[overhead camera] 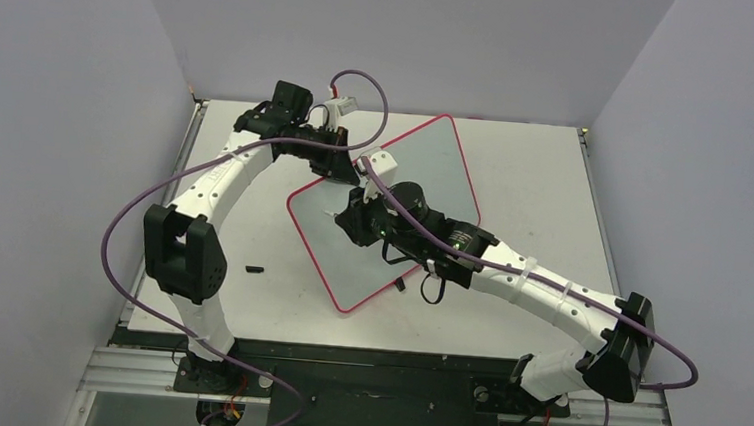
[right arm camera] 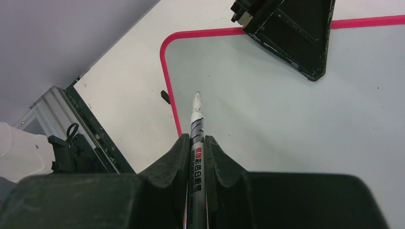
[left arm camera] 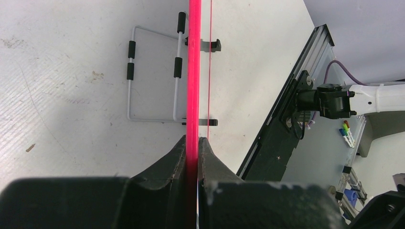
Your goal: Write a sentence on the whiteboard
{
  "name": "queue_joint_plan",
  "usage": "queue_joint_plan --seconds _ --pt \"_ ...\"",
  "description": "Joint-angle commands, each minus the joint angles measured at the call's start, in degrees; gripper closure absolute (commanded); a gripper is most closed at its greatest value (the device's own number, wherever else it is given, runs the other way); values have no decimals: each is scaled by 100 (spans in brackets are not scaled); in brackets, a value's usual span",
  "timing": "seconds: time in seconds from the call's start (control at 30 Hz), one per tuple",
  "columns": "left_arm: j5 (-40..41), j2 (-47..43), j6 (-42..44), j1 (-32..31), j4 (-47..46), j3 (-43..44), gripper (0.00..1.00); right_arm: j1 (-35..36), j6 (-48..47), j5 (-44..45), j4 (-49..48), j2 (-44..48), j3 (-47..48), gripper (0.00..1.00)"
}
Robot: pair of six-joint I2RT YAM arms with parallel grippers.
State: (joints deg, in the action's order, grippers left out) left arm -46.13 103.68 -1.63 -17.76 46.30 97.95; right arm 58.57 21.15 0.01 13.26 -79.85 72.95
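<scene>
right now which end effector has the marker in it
The right end effector: a marker sticks out of its grip, tip over the whiteboard. The left end effector grips only the whiteboard's red rim.

From here the whiteboard [right arm camera: 286, 119] reads as smooth and faintly glossy, and its rim [left arm camera: 194, 71] as bright red plastic. The marker [right arm camera: 197, 138] has a shiny, silvery printed barrel. Both sets of jaws look like matt black plastic, scuffed at the edges. The tabletop [left arm camera: 62, 95] is matt white, scratched and stained.
</scene>
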Motion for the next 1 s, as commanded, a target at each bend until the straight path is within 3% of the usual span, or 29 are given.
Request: queue_joint_plan --seconds 0.0,0.97 --pt "772 -271 210 -97 -359 -120 100 49 134 158 -307 -85 254 100" --pt "933 -531 225 -195 -451 -364 100 -109 372 768 -272 -543 109 100"
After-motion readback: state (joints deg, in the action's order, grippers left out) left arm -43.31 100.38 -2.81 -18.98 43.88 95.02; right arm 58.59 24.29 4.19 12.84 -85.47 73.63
